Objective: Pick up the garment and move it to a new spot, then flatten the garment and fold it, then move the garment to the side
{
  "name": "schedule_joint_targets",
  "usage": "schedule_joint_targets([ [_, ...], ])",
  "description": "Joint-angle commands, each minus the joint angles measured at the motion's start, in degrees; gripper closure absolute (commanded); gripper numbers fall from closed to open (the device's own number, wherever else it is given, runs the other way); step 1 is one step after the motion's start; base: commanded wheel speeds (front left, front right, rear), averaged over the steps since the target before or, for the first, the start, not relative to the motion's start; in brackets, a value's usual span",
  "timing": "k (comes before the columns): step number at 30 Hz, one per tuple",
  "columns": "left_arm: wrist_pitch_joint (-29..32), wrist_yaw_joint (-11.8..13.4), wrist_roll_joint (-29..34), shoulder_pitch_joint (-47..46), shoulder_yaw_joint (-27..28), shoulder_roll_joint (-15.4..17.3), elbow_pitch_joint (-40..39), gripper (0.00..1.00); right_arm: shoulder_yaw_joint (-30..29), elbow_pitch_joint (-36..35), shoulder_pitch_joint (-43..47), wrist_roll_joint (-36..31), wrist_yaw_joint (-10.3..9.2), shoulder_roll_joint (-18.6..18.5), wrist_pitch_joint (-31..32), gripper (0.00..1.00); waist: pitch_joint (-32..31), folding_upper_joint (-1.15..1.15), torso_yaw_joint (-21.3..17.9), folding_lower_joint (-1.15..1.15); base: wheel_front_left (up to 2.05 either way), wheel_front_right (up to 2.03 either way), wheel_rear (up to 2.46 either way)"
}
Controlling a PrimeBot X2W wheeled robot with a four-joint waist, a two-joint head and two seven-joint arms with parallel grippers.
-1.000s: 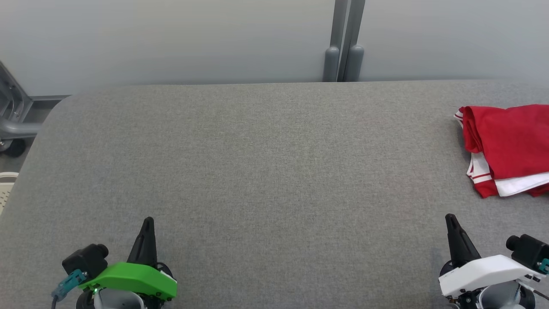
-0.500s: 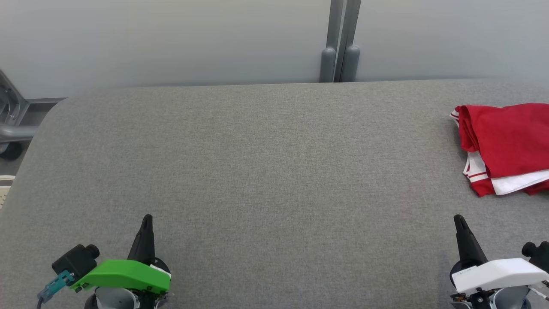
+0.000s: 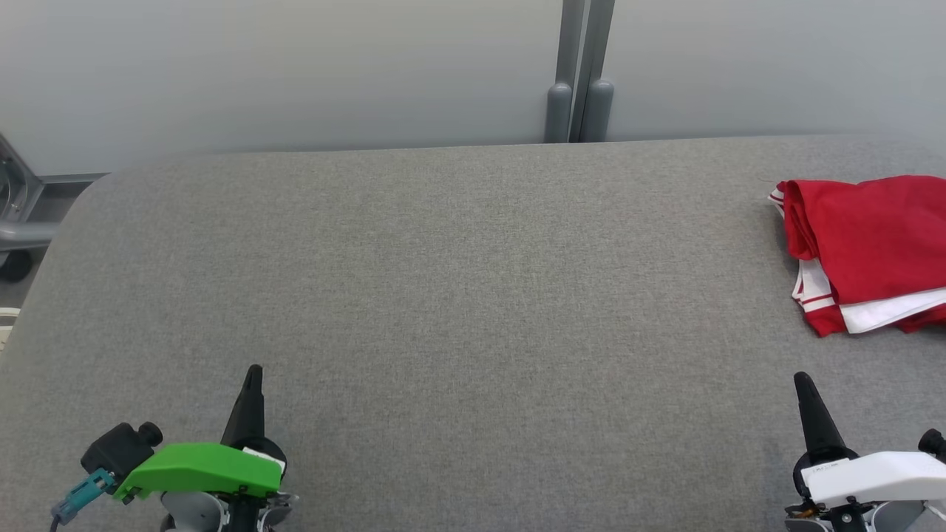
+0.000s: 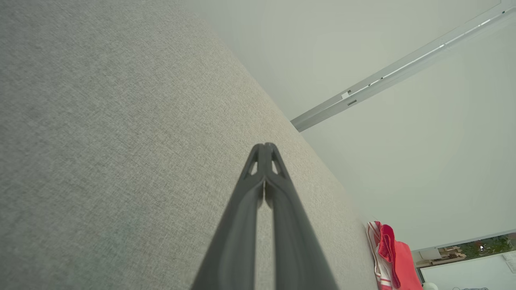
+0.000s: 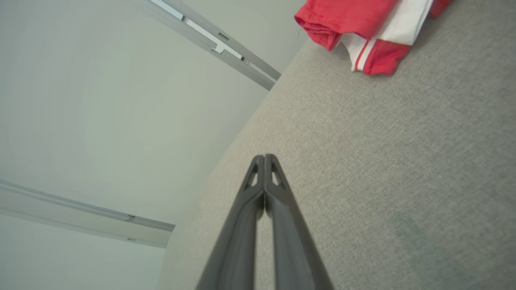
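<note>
Lying on table: garment (image 3: 872, 244), red with white panels and red-and-white striped trim, folded into a loose stack at the table's right side. The right edge of the head view cuts it off.
Garment, contact: rests on the fabric surface, apart from both grippers. It is well apart from the left one and nearer the right one, ahead of it and further right.
Garment, wrist views: sits in the low right corner of the left wrist view. At the top edge of the right wrist view, a striped corner sticks out from under the red layer.
Left gripper (image 3: 253, 373): lower left of the head view, over the table's near side, with the green cover (image 3: 199, 469) behind it. The fingers are pressed together tip to tip and hold nothing.
Right gripper (image 3: 803, 380): lower right of the head view, with the white cover (image 3: 879, 476) behind it. The fingers meet at the tips and are empty, pointing up the table, with the garment off to one side.
Table (image 3: 473, 258): grey woven fabric top with a rounded far-left corner.
Backdrop: pale wall (image 3: 295, 66) with a grey vertical post (image 3: 579, 74) standing behind the table's far edge.
Left margin: grey metal frame (image 3: 22, 214) with a dark wheel (image 3: 15, 266), beyond the table's left corner.
</note>
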Motion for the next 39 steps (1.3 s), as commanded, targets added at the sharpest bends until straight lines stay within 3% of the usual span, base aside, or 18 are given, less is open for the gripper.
schedule_joint_targets([
  [1, 0.3, -0.46, -1.61, -1.09, 0.36, -0.06, -0.88, 1.0, -0.31, -0.96, 0.01, 1.59, 0.02, -0.35, 0.22, 1.0, -0.01, 0.0, -0.04, 0.0, 0.0, 0.0, 0.0],
  [39, 5.86, -1.09, -21.86, -1.38, 1.73, -0.58, -3.48, 1.0, -2.7, -3.63, 2.2, 23.27, 0.02, -0.46, 2.85, 1.0, -0.38, 0.0, -1.6, 0.0, 0.0, 0.0, 0.0],
])
